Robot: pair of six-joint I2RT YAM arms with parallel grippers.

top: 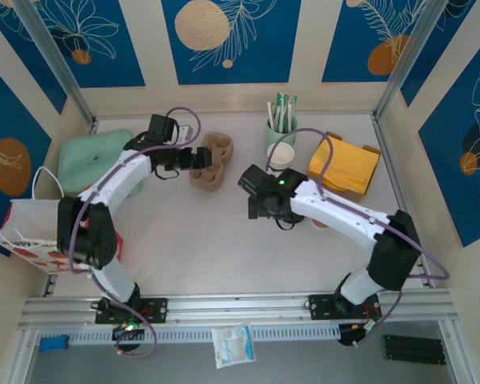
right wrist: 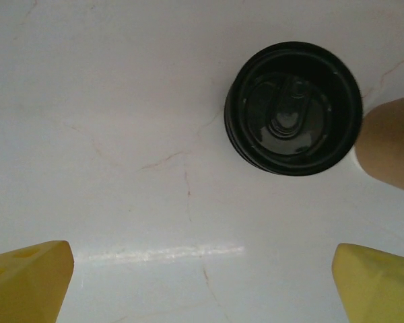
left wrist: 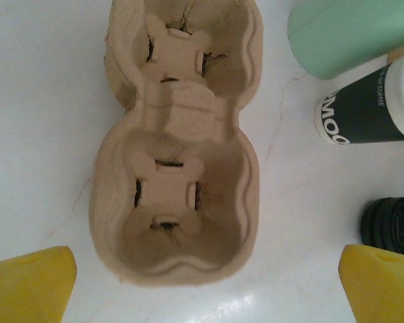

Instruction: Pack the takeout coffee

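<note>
Plainly, the left gripper [left wrist: 205,293] hangs wide open with nothing in it, its yellow fingertips [left wrist: 30,282] spread either side of the near end of the brown moulded-pulp two-cup carrier [left wrist: 182,155], which lies flat on the white marbled bench [left wrist: 47,101]. To the carrier's right and apart from it stands the small white paper takeout coffee cup with a dark band [left wrist: 367,108] — upright on the bench, just in front of the pale green cup of sticks [top: 281,128]. The right gripper [right wrist: 202,282] is spread and empty too, over bare bench, with a short stack of black round lids [right wrist: 293,108] lying ahead of it. Near the coffee cup's right side sits a yellow paper bag [top: 344,166].
</note>
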